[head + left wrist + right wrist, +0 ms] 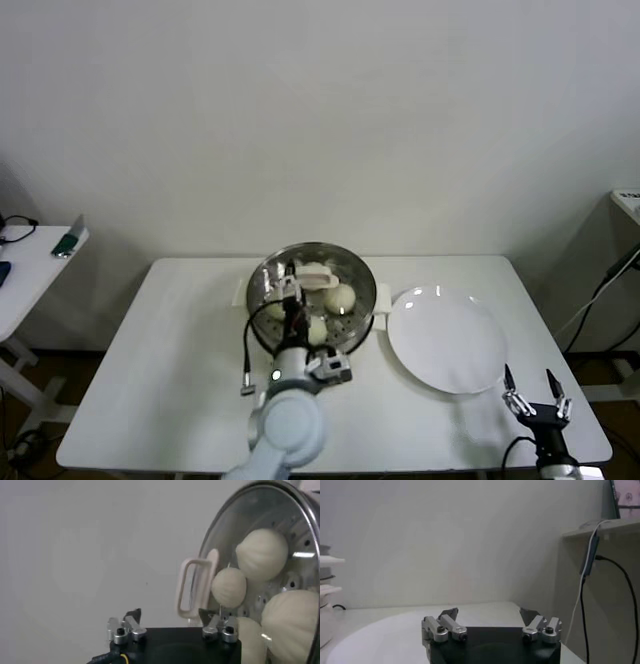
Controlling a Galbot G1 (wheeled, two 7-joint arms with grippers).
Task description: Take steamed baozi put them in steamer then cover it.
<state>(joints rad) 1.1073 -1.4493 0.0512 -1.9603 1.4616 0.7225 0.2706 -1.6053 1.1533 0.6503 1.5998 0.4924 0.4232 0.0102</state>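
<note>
The steamer stands at the table's middle back, with the glass cover lying on it. Several cream-white baozi show through the glass. My left gripper hovers over the cover close to its white handle. In the left wrist view the left gripper is open and holds nothing. The handle stands just past its fingertips, nearer one finger, and the baozi sit behind the cover. My right gripper waits open at the table's front right corner, and it is empty.
An empty flat white plate lies right of the steamer, just ahead of the right gripper. A small side table with loose items stands at the far left. A shelf with a hanging cable is at the far right.
</note>
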